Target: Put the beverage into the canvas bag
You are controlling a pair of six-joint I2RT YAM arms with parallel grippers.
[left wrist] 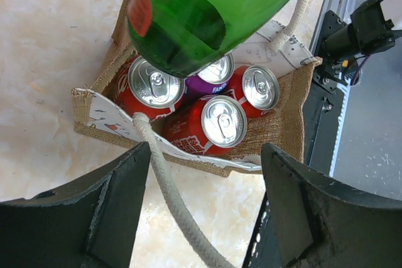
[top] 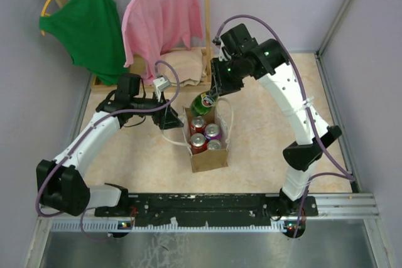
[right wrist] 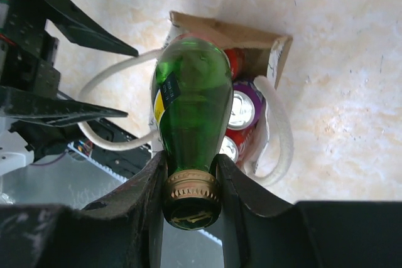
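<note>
The tan canvas bag (top: 210, 160) stands upright mid-table with several cans (top: 198, 143) inside. My right gripper (top: 213, 96) is shut on the neck of a green glass bottle (top: 202, 103) and holds it tilted over the bag's far end. In the right wrist view the bottle (right wrist: 191, 98) hangs base-first above the bag (right wrist: 257, 42). My left gripper (top: 169, 118) is open at the bag's left side. In the left wrist view one white cord handle (left wrist: 164, 183) runs loose between the spread fingers (left wrist: 119, 205), and the bottle (left wrist: 207, 10) hovers over the cans (left wrist: 223, 120).
A wooden rack at the back holds a green shirt (top: 88, 23) and a pink shirt (top: 162, 17) on hangers. A folded beige cloth (top: 185, 64) lies at its foot. A black rail (top: 207, 204) runs along the near edge. Grey walls close both sides.
</note>
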